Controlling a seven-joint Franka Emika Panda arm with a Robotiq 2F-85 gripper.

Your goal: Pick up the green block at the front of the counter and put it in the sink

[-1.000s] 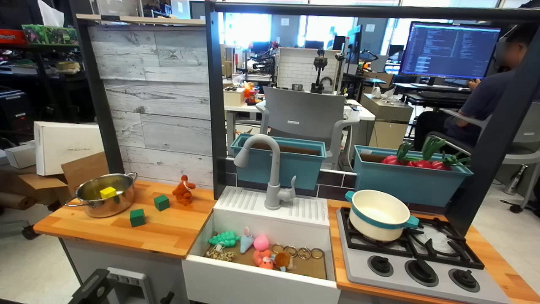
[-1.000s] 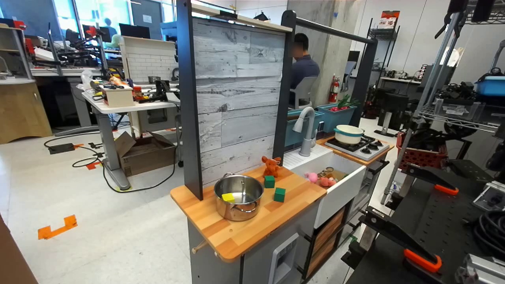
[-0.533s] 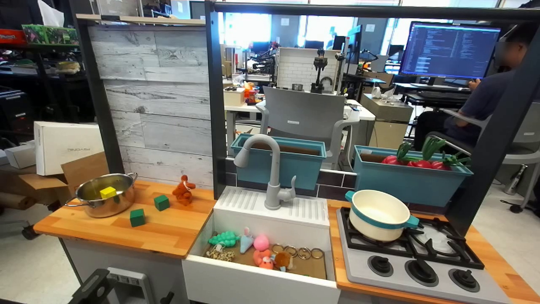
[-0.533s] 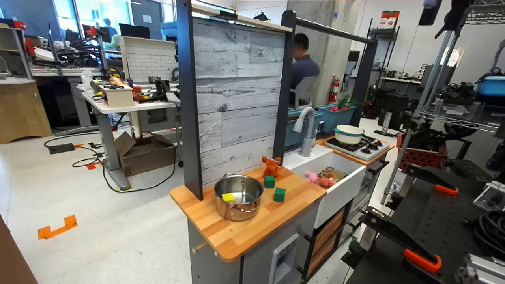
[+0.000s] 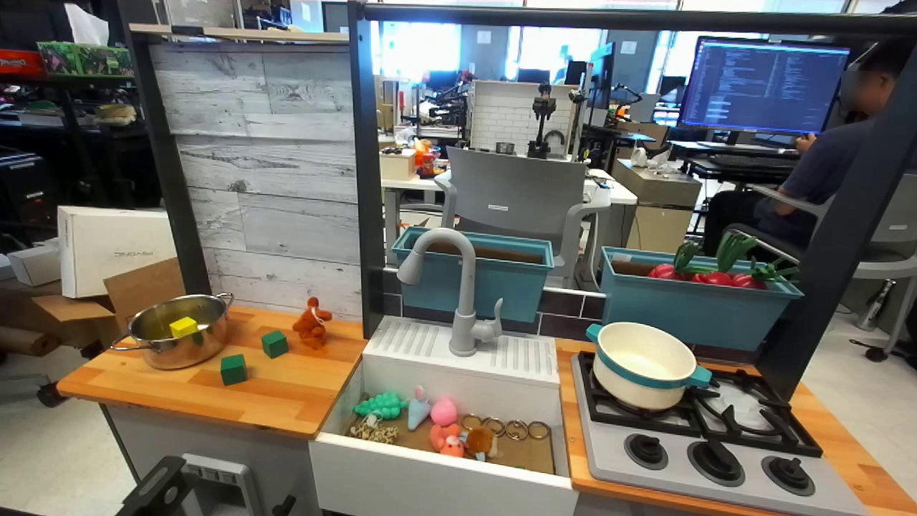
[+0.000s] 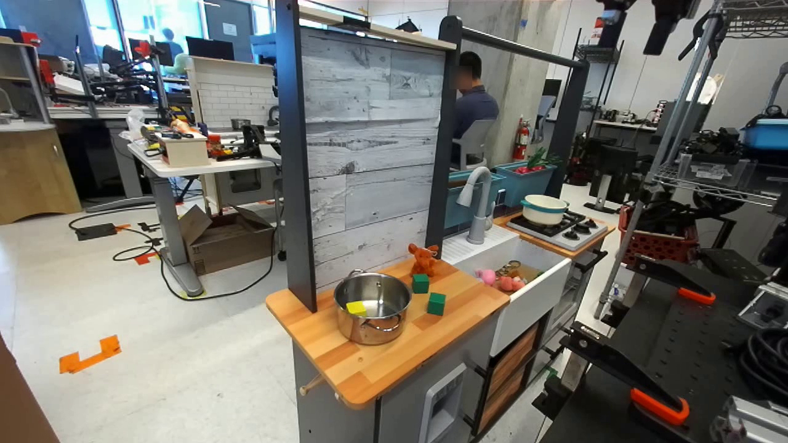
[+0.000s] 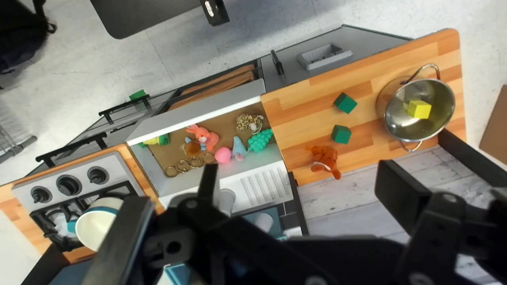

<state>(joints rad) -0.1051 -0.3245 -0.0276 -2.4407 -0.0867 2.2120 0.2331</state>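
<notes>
The green block (image 5: 233, 370) nearer the front edge sits on the wooden counter (image 5: 286, 408); it also shows in an exterior view (image 6: 436, 304) and the wrist view (image 7: 345, 103). A second, similar green block (image 5: 274, 344) sits behind it. The white sink (image 5: 440, 469) is beside the counter and holds several toys; it also shows in the wrist view (image 7: 198, 114). My gripper (image 7: 298, 168) is open and empty, fingers wide apart, high above the unit. In an exterior view the gripper (image 6: 633, 46) is at the top right edge, far from the blocks.
A metal pot (image 5: 179, 351) with a yellow block (image 5: 183, 327) stands at the counter's outer end. An orange-brown plush toy (image 5: 313, 324) sits at the back. A grey faucet (image 5: 466, 301) rises behind the sink. A cream pot (image 5: 645, 369) is on the stove. A plank panel (image 5: 265, 165) backs the counter.
In an exterior view my gripper has come further into the picture at the top right, moving left. The blocks, pots and toys have not moved.
</notes>
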